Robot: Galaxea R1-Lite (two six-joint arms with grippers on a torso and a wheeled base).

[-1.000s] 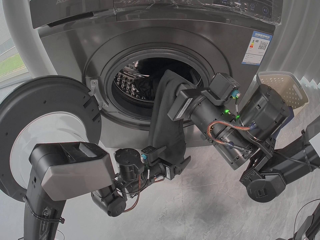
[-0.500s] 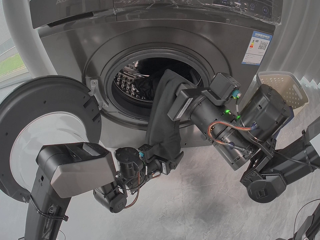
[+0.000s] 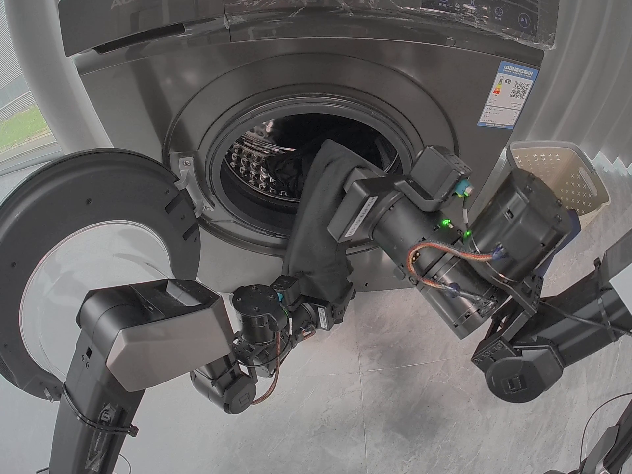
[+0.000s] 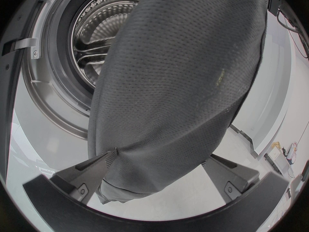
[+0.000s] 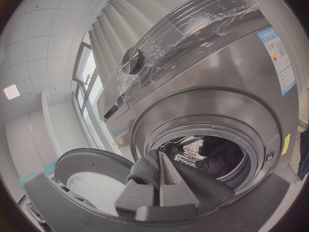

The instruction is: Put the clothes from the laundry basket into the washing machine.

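Head view: we have the washing machine (image 3: 316, 80) straight ahead, with its round door (image 3: 85, 232) swung wide open on our left side. A dark grey garment (image 3: 322, 232) hangs from the mouth of the drum (image 3: 253, 159) down across the lower rim. Its bottom end dangles in front of the machine's base, above the grey tile floor (image 3: 395, 390).

Right gripper (image 5: 154, 171): the right wrist view shows its fingers pinched together on a fold at the garment's upper end, right at the drum opening. In the head view that arm comes in from the right and the cloth drapes over the front of the wrist.

Left gripper (image 3: 336, 305): it sits low, at the garment's bottom end, just in front of the machine's base. The left wrist view shows its two fingers (image 4: 93, 166) spread wide, with the hanging cloth bulging down between them. One fingertip touches the fabric and the other is just beside it, so nothing is clamped.

More dark clothes (image 5: 222, 158) lie further back inside the drum.

Laundry basket (image 3: 559, 172): pale perforated plastic, on the floor to the right of the machine, partly hidden behind our right arm. We cannot tell what is in it.

On the machine's top panel, a round knob (image 5: 132, 60) sits under clear plastic film. A label sticker (image 3: 508, 93) is on the front at the upper right.
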